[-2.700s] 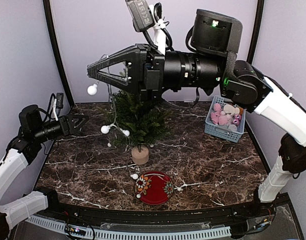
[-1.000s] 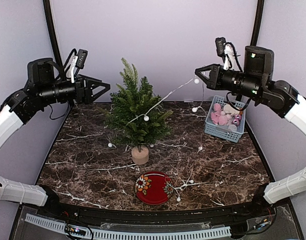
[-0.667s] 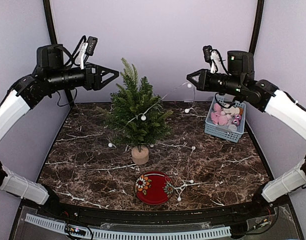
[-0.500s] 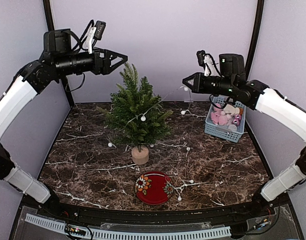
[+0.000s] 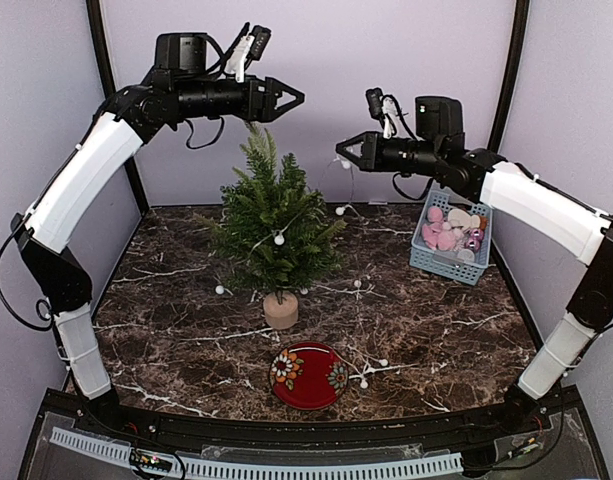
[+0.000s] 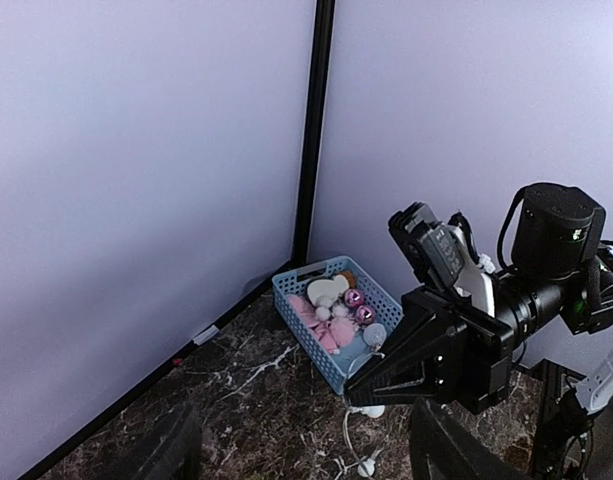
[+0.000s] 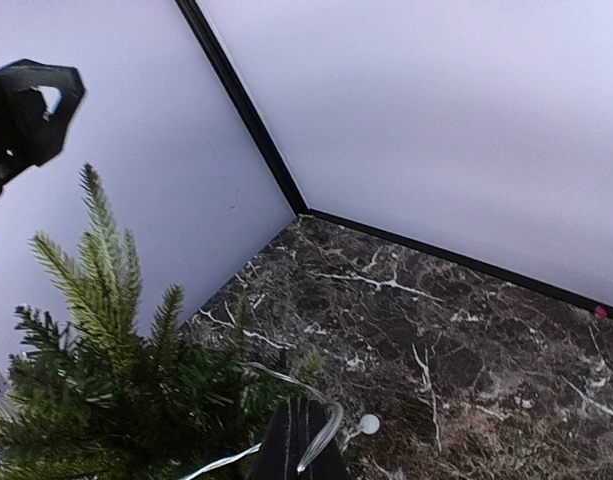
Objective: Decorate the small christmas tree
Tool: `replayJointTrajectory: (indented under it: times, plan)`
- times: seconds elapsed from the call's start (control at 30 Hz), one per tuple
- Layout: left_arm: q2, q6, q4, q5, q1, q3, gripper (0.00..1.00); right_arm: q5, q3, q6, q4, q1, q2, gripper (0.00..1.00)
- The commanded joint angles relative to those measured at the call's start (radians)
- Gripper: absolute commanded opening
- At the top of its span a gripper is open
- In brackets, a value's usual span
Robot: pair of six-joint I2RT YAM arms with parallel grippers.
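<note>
Marble counter (image 5: 456, 330) carries one tree (image 5: 271, 225) left of centre, one red plate (image 5: 308, 387) near the front edge and one blue basket (image 5: 441, 266) of ornaments at the right rear. One light string (image 5: 341, 210) runs from the tree up to the right fingers (image 5: 341, 150), which are clamped on it. The left fingers (image 5: 296, 97), apart and empty, hover above the treetop. Walls close off the rear and both sides.

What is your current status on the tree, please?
Left tool open, empty, near treetop. Right tool shut on bead garland. Small christmas tree upright, garland draped across.
</note>
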Motion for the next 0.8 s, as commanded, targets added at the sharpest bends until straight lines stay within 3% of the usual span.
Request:
replayJointTrajectory:
  times: [0.0, 0.2, 0.5, 0.77]
  plan:
    - [0.034, 0.022, -0.006, 0.093, -0.027, 0.052, 0.73, -0.093, 0.056, -0.028, 0.133, -0.004, 0.000, 0.00]
    - [0.080, 0.117, 0.008, 0.166, -0.067, 0.056, 0.69, -0.185, 0.059, -0.023, 0.235, -0.005, -0.002, 0.00]
    - [0.121, 0.167, -0.070, 0.120, -0.075, 0.055, 0.65, -0.228, 0.075, -0.006, 0.257, -0.004, -0.012, 0.00]
    - [0.127, 0.170, -0.082, 0.139, -0.076, 0.050, 0.44, -0.250, 0.081, 0.015, 0.277, -0.004, -0.018, 0.00]
